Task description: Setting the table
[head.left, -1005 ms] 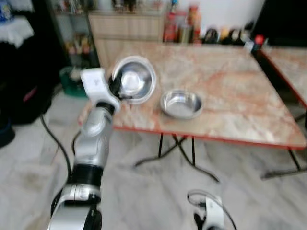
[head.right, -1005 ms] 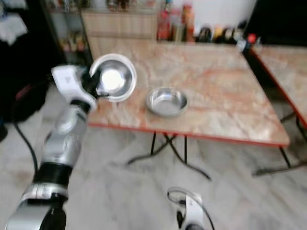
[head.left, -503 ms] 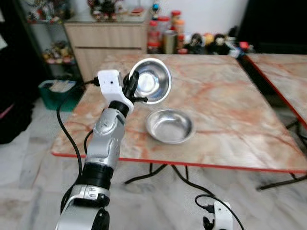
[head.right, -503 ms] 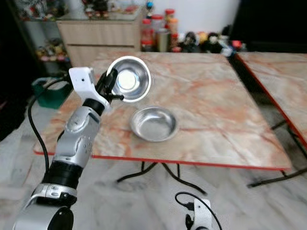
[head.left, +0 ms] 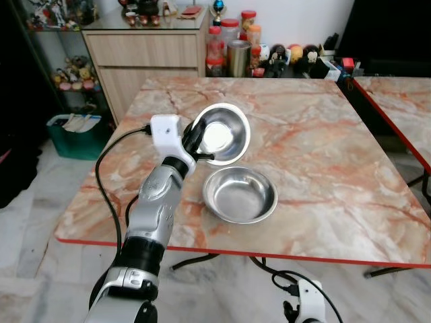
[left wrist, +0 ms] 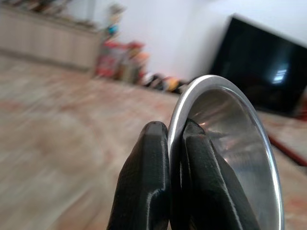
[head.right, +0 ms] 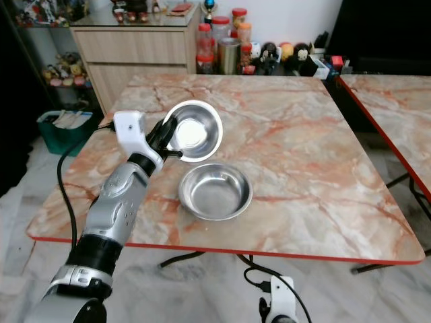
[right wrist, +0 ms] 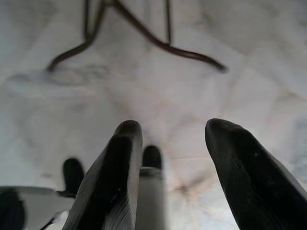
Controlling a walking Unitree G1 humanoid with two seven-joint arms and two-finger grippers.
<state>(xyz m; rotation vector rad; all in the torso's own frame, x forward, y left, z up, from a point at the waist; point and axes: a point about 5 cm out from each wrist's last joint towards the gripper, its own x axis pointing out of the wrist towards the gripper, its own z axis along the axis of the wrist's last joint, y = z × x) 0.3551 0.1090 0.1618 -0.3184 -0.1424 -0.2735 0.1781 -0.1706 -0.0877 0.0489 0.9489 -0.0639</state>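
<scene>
My left gripper (head.left: 192, 140) is shut on the rim of a shiny steel bowl (head.left: 223, 134), held tilted above the marble table (head.left: 323, 155). In the left wrist view both black fingers (left wrist: 153, 191) pinch the steel bowl (left wrist: 230, 143) at its edge. A second steel bowl (head.left: 240, 194) sits upright on the table just below and in front of the held one. My right gripper (right wrist: 168, 163) hangs low near the floor, open, with nothing between its fingers.
Bottles and jars (head.left: 232, 50) crowd the far table edge by a wooden cabinet (head.left: 145, 50). A second marble table (head.left: 401, 101) stands to the right. A green bin (head.left: 77, 131) sits on the floor at left. The table's red front edge (head.left: 256, 254) is near me.
The camera has moved closer to the table and the picture has sharpened. The held bowl now hangs nearer the bowl on the table, just above its far rim.
</scene>
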